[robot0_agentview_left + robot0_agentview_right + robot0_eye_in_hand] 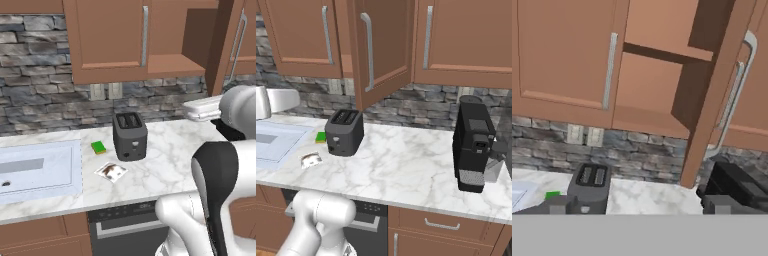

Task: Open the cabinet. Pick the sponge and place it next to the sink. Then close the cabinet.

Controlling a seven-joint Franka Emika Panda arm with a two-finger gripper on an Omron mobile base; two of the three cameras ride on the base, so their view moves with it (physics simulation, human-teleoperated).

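I see the cabinet (pixel 107 35), brown wood with long silver bar handles, with its left door shut and its right door (pixel 381 50) swung out over the counter. The shelves I can see inside look bare. A small green sponge (pixel 98 147) lies flat on the marble counter (pixel 165 165), between the sink's right rim and the toaster. The pale sink (pixel 40 172) sits at the counter's left end.

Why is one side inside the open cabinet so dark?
Hand view: the swung-out door shades the cabinet's right inside wall. Left base view: that same inner corner is dark too. Right base view: everything is evenly lit, with no glare or blur.
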